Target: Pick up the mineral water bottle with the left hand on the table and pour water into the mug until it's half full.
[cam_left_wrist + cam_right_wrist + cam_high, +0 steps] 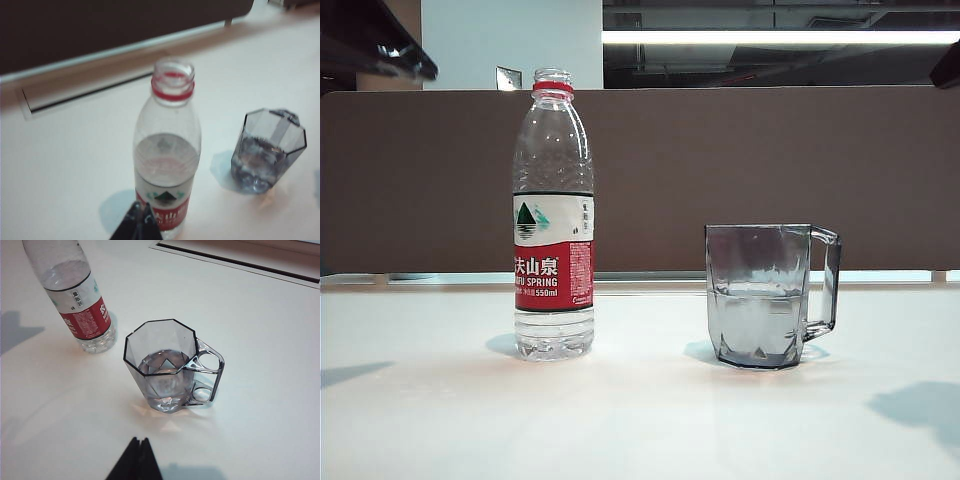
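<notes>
Clear plastic, uncapped and upright: the bottle (553, 215) stands on the white table (640, 420) with its long axis vertical, at about nine o'clock from the mug (770, 295) in the exterior view, the two near but apart. The mug, handle toward three o'clock, already holds water to roughly its middle, so the pour looks done or nearly so, judged from the level alone. The left gripper (141, 220) has its fingers together, empty, the tips overlapping the bottle's label in its own view; whether they touch it cannot be told. From that claw the bottle (167, 160) lies at twelve o'clock and the mug (267, 150) at about two o'clock. The right gripper (138, 458) also shows its tips pressed together, holding nothing, with the mug (167, 365) at twelve o'clock and the bottle (80, 300) at eleven. The left arm is the nearer to the bottle. The exterior view gives the water levels side-on but shows no gripper clearly; the wrist views show the tips, and the left one shows the bottle's open mouth.
</notes>
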You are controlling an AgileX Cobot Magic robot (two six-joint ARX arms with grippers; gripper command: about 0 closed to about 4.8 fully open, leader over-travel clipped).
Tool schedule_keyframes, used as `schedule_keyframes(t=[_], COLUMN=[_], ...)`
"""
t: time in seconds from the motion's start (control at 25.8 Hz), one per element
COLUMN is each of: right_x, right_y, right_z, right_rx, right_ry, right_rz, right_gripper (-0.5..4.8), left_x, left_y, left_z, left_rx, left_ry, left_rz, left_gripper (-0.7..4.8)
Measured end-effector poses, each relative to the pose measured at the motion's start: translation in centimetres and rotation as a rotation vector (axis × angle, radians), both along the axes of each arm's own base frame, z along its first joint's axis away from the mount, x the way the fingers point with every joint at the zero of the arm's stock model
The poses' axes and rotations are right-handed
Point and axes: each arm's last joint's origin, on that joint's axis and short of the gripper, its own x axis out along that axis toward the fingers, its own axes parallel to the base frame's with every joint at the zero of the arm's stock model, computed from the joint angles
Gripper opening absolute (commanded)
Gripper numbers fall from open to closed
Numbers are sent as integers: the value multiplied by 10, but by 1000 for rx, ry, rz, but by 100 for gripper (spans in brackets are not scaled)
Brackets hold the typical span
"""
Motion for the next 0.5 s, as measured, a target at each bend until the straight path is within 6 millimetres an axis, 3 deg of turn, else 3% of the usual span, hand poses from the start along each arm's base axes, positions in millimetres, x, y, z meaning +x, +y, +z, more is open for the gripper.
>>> schedule_keyframes(t=[0.19, 0.5], right_x=[0, 0], right_y=[0, 0], right_z=[0, 0], right_rx=[0, 0], right_ry=[0, 1], right_rz=[0, 0], right_gripper=[-4, -5], left_x=[-11, -25], left_y=[7, 19], left_z=[-26, -30], left_rx=[-82, -119], left_ry=[-68, -173], left_rz=[12, 142], left_gripper=[-6, -6])
